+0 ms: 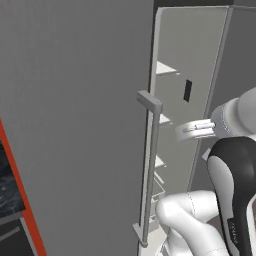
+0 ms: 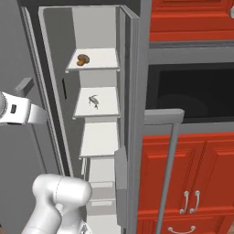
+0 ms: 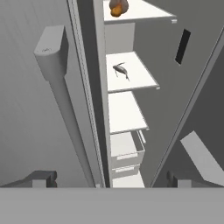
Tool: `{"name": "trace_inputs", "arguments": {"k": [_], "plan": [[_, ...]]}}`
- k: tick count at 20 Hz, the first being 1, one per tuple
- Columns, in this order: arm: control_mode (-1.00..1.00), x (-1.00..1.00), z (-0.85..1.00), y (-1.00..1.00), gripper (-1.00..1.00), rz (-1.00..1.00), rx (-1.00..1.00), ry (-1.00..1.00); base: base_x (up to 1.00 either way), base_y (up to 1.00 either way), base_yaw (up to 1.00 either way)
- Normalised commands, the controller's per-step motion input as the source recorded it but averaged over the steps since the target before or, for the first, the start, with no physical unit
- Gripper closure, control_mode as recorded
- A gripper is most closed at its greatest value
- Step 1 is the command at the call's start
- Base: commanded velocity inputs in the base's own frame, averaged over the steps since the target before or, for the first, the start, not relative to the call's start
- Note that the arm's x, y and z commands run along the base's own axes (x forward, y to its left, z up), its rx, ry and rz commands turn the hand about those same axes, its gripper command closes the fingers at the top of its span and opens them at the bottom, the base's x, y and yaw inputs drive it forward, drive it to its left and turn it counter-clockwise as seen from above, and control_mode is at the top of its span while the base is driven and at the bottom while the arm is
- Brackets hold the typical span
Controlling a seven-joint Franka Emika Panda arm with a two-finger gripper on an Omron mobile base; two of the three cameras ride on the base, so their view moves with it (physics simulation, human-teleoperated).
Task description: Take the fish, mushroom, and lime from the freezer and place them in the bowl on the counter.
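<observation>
Brown-capped mushroom [image 2: 82,60] sits on the freezer's [image 2: 132,91] top shelf, likely light and soft, best pinched gently across its cap; gripper [image 3: 111,180] spread wide, empty.

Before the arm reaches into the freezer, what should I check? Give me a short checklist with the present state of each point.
1. Freezer door open: ok.
2. Mushroom seen on top shelf: ok.
3. Fish seen on second shelf: ok.
4. Lime located: cannot tell.
5. Pincer open and holding nothing: ok.
6. Pincer already past the handle and inside: not ok, it is outside the shelves.
</observation>
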Motion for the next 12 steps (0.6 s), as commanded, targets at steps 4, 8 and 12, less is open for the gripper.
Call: {"name": "trace_inputs", "arguments": {"k": [4,8,12], "plan": [[1.0,0.0,0.0,0.0,-1.0,0.0,0.0,0.0,-0.2,-1.0,0.0],[1.0,0.0,0.0,0.0,-1.0,0.0,0.0,0.0,-0.01,-0.74,-0.09],[1.0,0.0,0.0,0.0,-1.0,0.0,0.0,0.0,0.38,-0.32,0.0]]}}
